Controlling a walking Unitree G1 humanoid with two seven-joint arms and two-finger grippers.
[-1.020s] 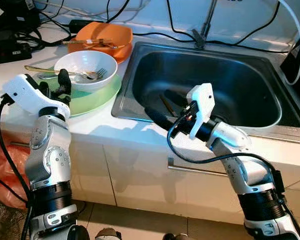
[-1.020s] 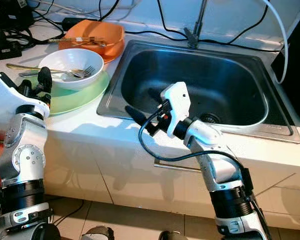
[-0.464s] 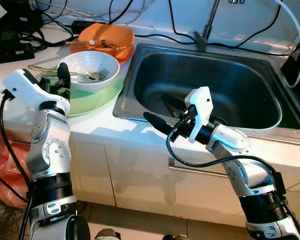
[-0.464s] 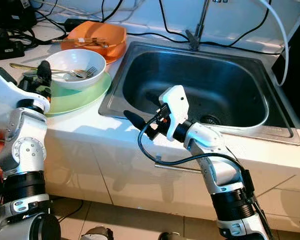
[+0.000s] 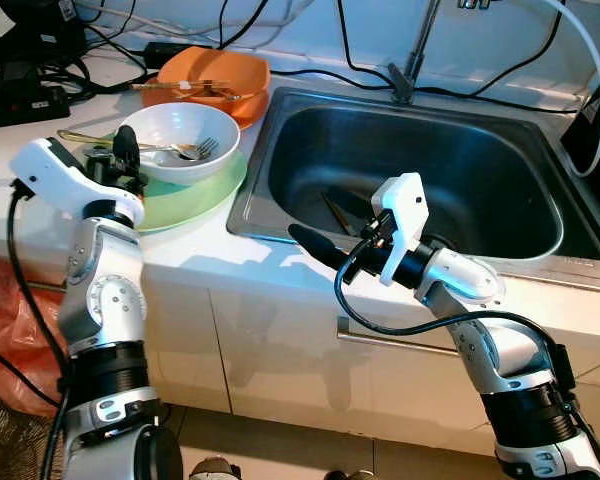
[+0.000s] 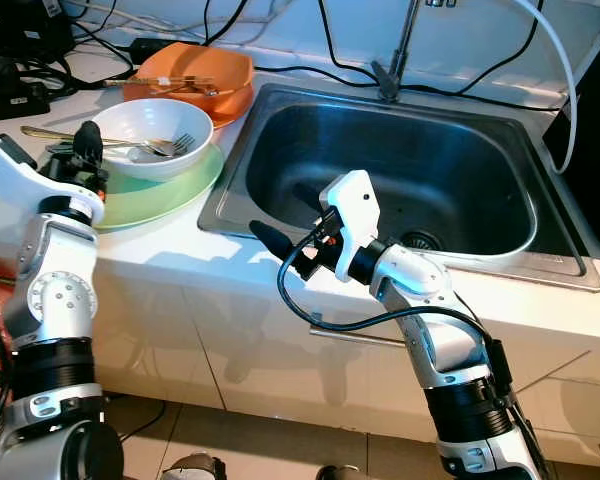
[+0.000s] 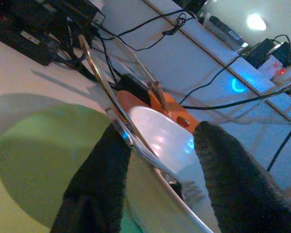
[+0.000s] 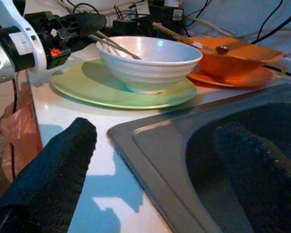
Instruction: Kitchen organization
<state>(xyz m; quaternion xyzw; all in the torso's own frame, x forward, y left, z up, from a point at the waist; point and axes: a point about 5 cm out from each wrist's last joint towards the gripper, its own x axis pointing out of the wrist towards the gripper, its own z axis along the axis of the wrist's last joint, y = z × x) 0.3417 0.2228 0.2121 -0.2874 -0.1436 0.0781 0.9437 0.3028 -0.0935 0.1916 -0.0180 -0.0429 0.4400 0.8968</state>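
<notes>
Left gripper (image 5: 120, 160): I have it at the near rim of the white bowl (image 5: 177, 140), over the green plate (image 5: 195, 192). Its jaws stand spread, with the bowl's edge and a long utensil handle (image 7: 104, 92) between them, nothing pinched yet as far as I can judge.

Right gripper (image 5: 325, 225): it hangs over the front edge of the sink (image 5: 540, 160), jaws spread and empty, one finger above the bench (image 5: 250, 255) and the other over the basin.

Task things: the bowl sits on the green plate on the bench, left of the sink, with a fork (image 5: 192, 150) inside it. The orange dish (image 5: 210, 75) is just behind, carrying what look like chopsticks.

Risk, left side: if I close here, I think the jaws could catch the handle against the rim, and the bowl may tip or skid on the plate.

Risk, lifting: the loose fork could slide out.

Risk, right side: cables (image 5: 310, 72) run along the back of the sink; a wide swing might snag them.

Head views add: dark utensils (image 5: 335, 210) lying in the sink basin, which the wrist cameras miss.

Left wrist view adds: how the handle crosses the gap between the jaws.

Right wrist view adds: the bowl's ribbed side and foot resting flat on the plate.
</notes>
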